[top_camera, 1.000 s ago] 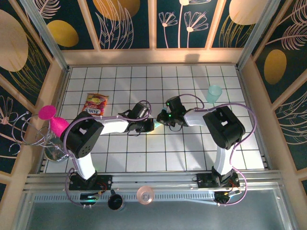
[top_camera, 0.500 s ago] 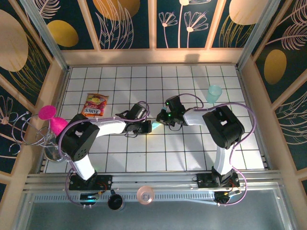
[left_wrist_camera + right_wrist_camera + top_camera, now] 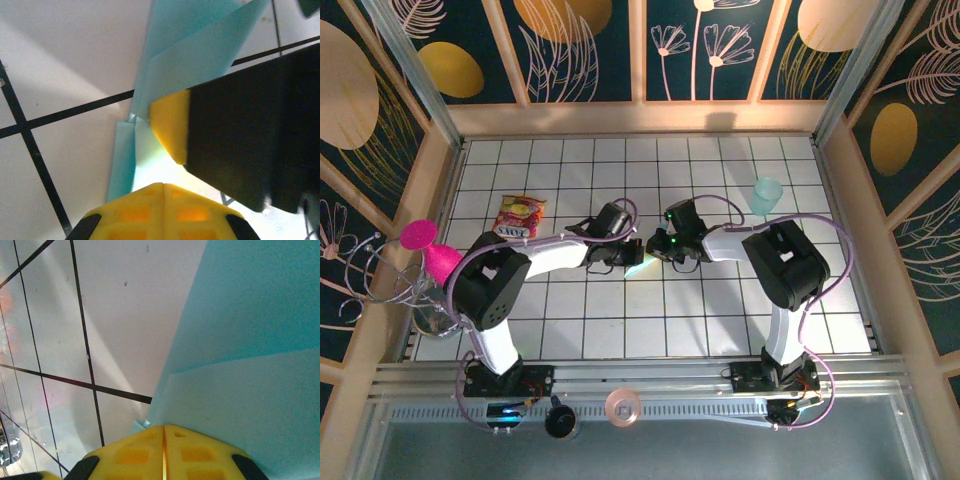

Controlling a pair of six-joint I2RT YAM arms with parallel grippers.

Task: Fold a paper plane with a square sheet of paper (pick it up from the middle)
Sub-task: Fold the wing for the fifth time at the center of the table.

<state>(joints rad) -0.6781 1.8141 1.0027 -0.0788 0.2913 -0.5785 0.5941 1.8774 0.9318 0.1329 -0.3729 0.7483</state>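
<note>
The paper point(image 3: 185, 55) is light blue and folded into a narrow layered strip with creased flaps, lying on the white tiled table point(image 3: 720, 300). A small sliver of the paper point(image 3: 642, 263) shows between the two grippers mid-table. My left gripper point(image 3: 162, 186) is shut, its yellow tips just above the near end of the strip. My right gripper point(image 3: 164, 427) is slightly open, its tips down on the edge of the folded paper point(image 3: 250, 365). Seen from the left wrist, a right fingertip point(image 3: 170, 125) sits on the paper just ahead. From above, the left gripper point(image 3: 634, 258) and the right gripper point(image 3: 654, 251) almost meet.
A translucent pale-teal cup point(image 3: 766, 195) stands at the back right. A red-and-yellow snack packet point(image 3: 520, 215) lies at the back left. A pink object point(image 3: 430, 250) and a glass point(image 3: 433, 315) sit at the left edge. Wooden walls ring the table.
The left arm has shifted slightly up and away, raising its gripper a little over the paper. The right arm has stayed put.
</note>
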